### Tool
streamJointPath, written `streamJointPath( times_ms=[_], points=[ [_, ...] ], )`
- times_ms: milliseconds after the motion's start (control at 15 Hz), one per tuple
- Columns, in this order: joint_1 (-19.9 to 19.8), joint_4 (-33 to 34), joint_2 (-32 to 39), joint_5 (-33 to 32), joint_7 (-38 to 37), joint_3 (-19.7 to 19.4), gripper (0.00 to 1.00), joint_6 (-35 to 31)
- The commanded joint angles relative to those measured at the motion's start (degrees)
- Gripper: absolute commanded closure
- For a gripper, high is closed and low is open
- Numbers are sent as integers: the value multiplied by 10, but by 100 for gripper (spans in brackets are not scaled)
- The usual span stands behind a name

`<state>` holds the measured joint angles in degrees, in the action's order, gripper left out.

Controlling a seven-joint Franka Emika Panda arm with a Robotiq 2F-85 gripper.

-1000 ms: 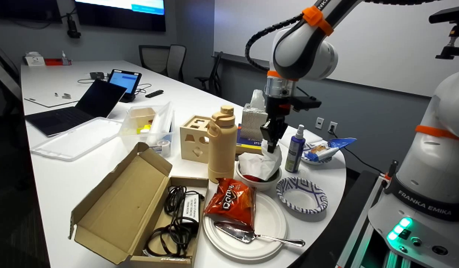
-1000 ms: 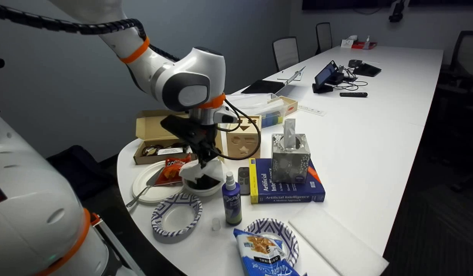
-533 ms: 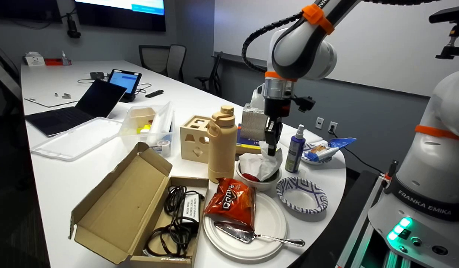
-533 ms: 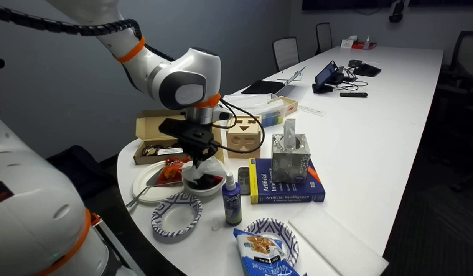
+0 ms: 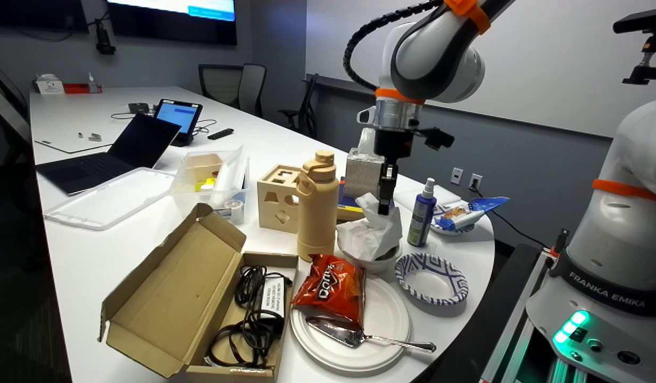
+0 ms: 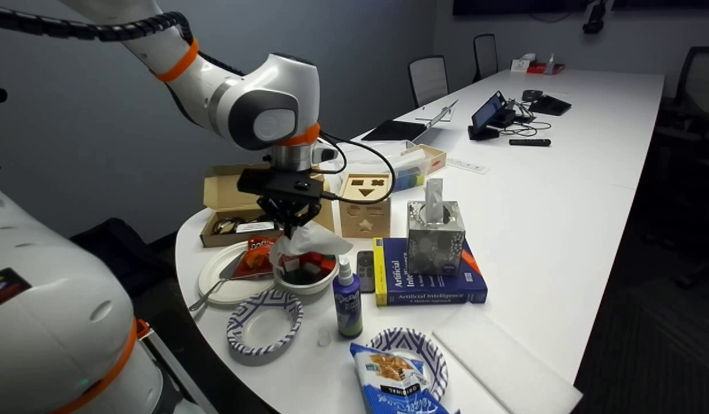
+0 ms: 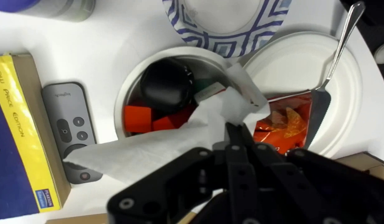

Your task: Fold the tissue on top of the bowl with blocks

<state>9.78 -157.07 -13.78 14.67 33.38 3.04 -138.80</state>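
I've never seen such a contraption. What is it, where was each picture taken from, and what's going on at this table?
The machine is a robot arm ending in a gripper, a mechanical pincer. Both exterior views come from outside it; the wrist view looks down from the arm's end. The gripper is pinched shut on a white tissue, which hangs partly over a white bowl with red blocks inside. Also on the table are a purple spray bottle, a tissue box standing on a blue book, and a red snack bag lying partly on a white plate.
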Motion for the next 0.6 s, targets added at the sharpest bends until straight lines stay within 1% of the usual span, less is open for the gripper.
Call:
streamJointPath(
  times_ms=[0,67,133,333,533],
  points=[
    [26,-6,-27,5,57,-13,100,37],
    [27,-5,-25,-5,65,-10,100,37],
    [32,-3,-24,2,80,-12,100,51],
    [37,-1,-16,3,104,-9,100,63],
    [33,0,-1,-6,84,0,100,51]
  ],
)
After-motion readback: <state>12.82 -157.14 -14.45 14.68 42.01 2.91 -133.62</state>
